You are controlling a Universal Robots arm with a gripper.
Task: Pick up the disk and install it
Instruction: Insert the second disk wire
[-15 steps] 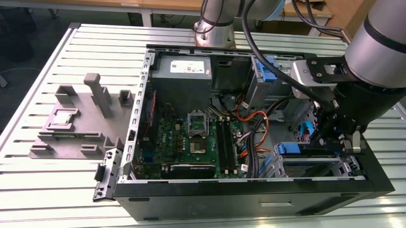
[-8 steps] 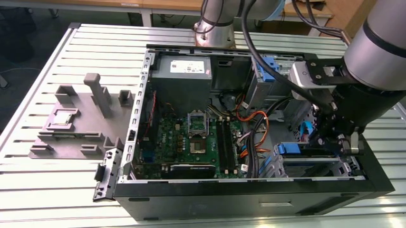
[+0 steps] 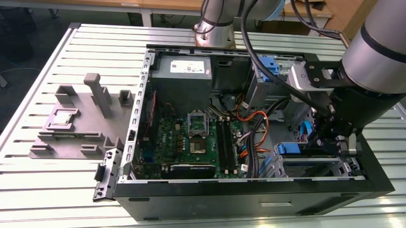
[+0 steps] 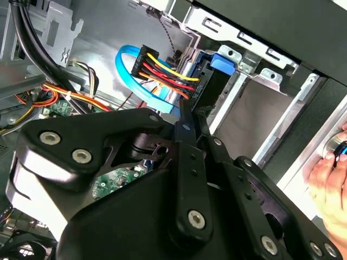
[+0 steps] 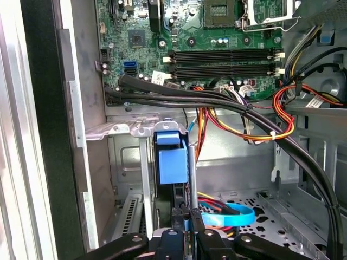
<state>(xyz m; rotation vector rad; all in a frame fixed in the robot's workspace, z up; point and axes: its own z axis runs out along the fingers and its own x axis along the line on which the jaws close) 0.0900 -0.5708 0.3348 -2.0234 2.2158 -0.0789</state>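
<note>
Cables (image 3: 254, 124), orange, red and black, cross the open black computer case (image 3: 254, 199) in the exterior view, beside the green motherboard (image 3: 193, 142); the black gripper (image 3: 336, 140) reaches into the drive cage at the case's corner.

In the second wrist view, the fingers (image 4: 187, 127) look pressed together on the edge of the silver-grey disk with blue plastic rails (image 4: 209, 81), cabled and seated in the metal bay (image 4: 255, 108). A hand (image 4: 328, 179) rests outside.

In the first wrist view, the blue rail tab (image 5: 172, 160) stands just beyond the fingertips (image 5: 185, 216).
</note>
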